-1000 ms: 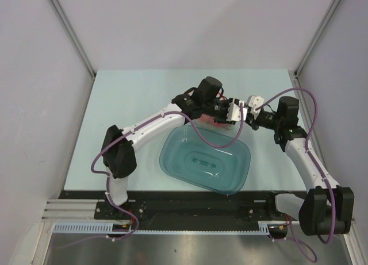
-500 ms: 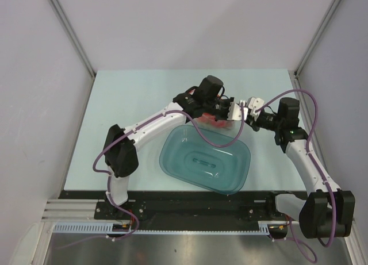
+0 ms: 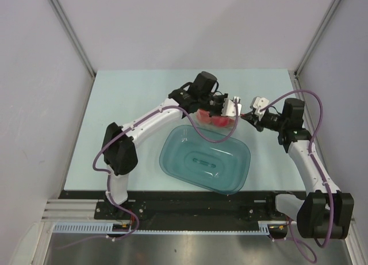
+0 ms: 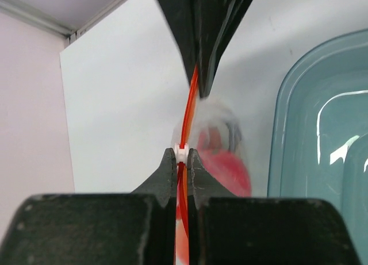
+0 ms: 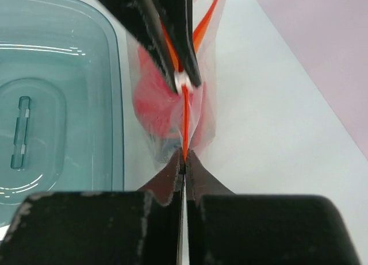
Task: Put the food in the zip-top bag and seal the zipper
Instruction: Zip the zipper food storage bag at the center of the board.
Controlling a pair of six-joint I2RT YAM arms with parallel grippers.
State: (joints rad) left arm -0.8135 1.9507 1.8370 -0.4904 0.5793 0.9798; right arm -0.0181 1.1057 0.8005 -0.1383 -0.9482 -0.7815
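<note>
Newly closed, left jaws pinch the zipper (image 4: 190,110) just beyond the teal tub (image 3: 172,161); right jaws, drawn farther off, clamp it too.

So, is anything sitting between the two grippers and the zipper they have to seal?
Nothing visible. The left gripper and right gripper are both shut directly on the zipper, and the strip between them is bare. The teal tub lies beside the bag, clear of the strip.
</note>
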